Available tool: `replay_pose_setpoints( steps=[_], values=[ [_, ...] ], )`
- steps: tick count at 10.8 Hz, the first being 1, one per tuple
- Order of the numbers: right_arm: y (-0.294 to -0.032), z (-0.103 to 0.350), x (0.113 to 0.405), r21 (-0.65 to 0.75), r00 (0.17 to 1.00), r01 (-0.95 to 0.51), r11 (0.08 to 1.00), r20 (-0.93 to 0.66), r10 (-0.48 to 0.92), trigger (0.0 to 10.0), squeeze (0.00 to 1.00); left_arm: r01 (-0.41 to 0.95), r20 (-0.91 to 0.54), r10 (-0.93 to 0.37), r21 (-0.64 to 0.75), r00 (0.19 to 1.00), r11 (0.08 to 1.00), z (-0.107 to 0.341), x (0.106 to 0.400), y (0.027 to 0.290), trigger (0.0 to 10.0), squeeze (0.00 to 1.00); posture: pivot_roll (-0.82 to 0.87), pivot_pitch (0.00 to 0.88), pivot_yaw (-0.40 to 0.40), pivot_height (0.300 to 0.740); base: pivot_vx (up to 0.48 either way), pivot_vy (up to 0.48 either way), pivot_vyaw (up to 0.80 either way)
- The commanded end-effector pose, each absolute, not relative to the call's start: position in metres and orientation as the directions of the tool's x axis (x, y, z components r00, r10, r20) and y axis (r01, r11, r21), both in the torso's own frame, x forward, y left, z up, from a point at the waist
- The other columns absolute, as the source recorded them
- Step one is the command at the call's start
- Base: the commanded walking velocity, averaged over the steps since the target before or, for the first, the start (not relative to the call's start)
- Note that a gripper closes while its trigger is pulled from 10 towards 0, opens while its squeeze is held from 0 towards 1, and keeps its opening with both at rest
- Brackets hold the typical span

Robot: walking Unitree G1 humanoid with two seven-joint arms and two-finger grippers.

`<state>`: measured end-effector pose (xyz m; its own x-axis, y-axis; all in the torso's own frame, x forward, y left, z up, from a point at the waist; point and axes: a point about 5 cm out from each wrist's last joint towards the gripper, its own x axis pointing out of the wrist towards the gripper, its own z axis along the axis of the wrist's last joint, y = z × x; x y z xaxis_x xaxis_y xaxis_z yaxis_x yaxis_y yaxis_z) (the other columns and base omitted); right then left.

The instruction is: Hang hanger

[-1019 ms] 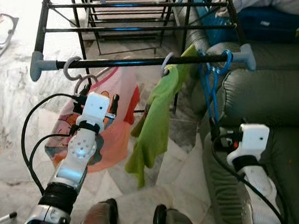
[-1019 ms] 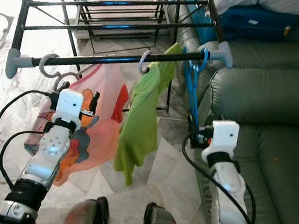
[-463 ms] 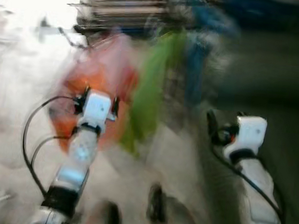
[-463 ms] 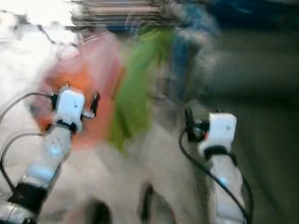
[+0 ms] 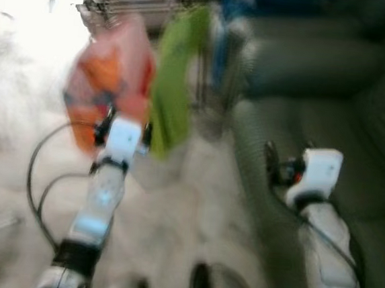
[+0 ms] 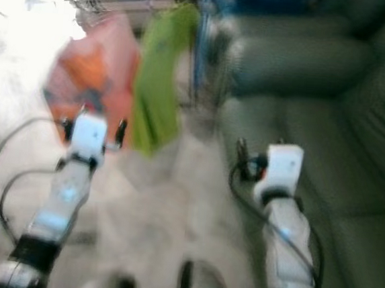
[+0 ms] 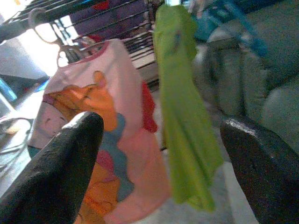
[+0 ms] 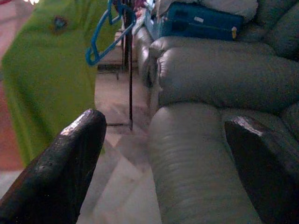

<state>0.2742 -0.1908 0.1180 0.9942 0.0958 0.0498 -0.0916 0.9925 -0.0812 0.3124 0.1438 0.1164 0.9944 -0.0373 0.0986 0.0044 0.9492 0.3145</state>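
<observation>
Left eye view, blurred: the left gripper (image 5: 123, 126) sits left of centre before a pink shirt (image 5: 110, 83) and green shirt (image 5: 174, 82); the right gripper (image 5: 271, 166) is at right over the sofa (image 5: 331, 95).

Left wrist view: fingers (image 7: 60, 172) spread apart, empty; the pink shirt's hanger (image 7: 70, 49) hooks the rack rail (image 7: 28, 23), upper left.

Right wrist view: fingers (image 8: 60, 172) apart, empty; a blue hanger (image 8: 105, 35) hangs at top.

Both arms forward, left gripper (image 7: 159, 163) and right gripper (image 8: 163, 163) agape, empty
</observation>
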Motion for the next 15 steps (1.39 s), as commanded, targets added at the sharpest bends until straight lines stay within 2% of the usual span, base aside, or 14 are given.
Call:
replay_pose_setpoints(
  steps=[1, 3, 7, 9, 15],
  values=[
    [-0.189, 0.124, 0.277, -0.097, 0.990, -0.110, 0.989, 0.073, 0.117, 10.0, 0.00, -0.006, 0.093, -0.024, 0.313, 0.995, 0.950, 0.116, 0.313, 0.145, 10.0, 0.00, -0.10, 0.169, -0.004, 0.740, 0.000, 0.000, 0.00],
    [-0.191, 0.127, 0.278, -0.129, 0.990, -0.115, 0.985, 0.069, 0.124, 10.0, 0.00, -0.020, 0.097, -0.011, 0.320, 0.995, 0.947, 0.118, 0.316, 0.144, 10.0, 0.00, -0.09, 0.171, -0.001, 0.740, 0.000, 0.000, 0.80],
    [-0.186, 0.125, 0.277, -0.120, 0.989, -0.118, 0.986, 0.074, 0.127, 10.0, 0.00, -0.040, 0.105, 0.007, 0.314, 0.994, 0.949, 0.118, 0.313, 0.148, 10.0, 0.00, -0.09, 0.171, 0.000, 0.740, 0.000, 0.000, 0.80],
    [-0.181, 0.136, 0.286, -0.114, 0.986, -0.106, 0.988, 0.114, 0.119, 10.0, 0.00, -0.088, 0.112, 0.054, 0.333, 0.992, 0.939, 0.115, 0.313, 0.156, 10.0, 0.00, -0.08, 0.162, -0.006, 0.740, 0.000, 0.000, 0.80],
    [-0.183, 0.137, 0.292, -0.109, 0.988, -0.086, 0.990, 0.120, 0.099, 10.0, 0.00, -0.102, 0.104, 0.072, 0.316, 0.992, 0.943, 0.109, 0.315, 0.157, 10.0, 0.00, -0.08, 0.156, -0.012, 0.740, 0.000, 0.000, 0.80]
  ],
)
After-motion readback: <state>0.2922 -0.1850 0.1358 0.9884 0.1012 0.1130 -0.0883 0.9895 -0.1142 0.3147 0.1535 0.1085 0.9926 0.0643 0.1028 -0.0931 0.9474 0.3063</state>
